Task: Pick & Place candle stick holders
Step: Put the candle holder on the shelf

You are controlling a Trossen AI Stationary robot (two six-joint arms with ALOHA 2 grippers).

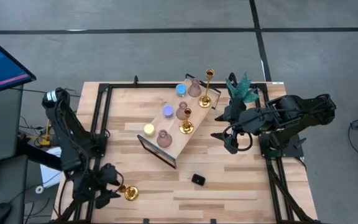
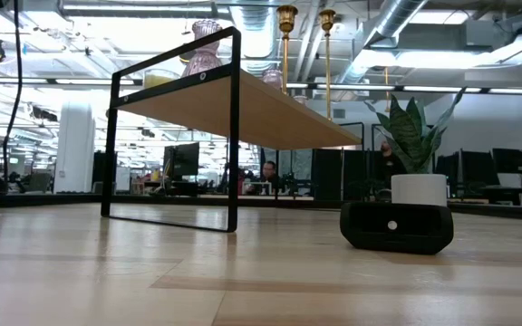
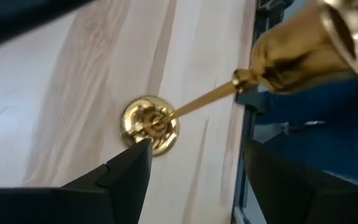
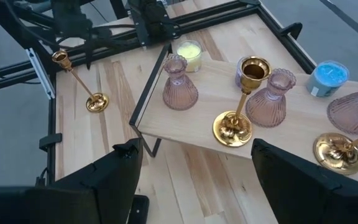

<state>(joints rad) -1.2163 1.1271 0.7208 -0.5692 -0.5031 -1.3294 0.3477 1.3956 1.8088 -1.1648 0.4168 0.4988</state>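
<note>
The landmark here is the small wooden shelf with a black metal frame, which stands slanted in the middle of the worktop. On its board stand most of the candle stick holders, probably because this shelf is the place where they are collected: a yellow one, a violet one and a blue one along one long edge, three dusty-pink ones in the middle line, and two gold stemmed ones along the other long edge.

One more gold stemmed holder is not on the shelf. It stands on the worktop, well apart from the shelf, toward the left arm's front corner. In the left wrist view its round base is just beyond one fingertip and the stem leans toward the camera. The left pincer hangs just beside it with fingers spread and pinches nothing. It seems placed so in order to come around this last holder, or it has just let it go; the pictures do not decide.

The right pincer waits beside the shelf's far end, near the green plant, also spread and empty. Its camera looks over most of the shelf, so it seems ready to help.

A small black block lies on the worktop near the shelf's front corner.
</note>
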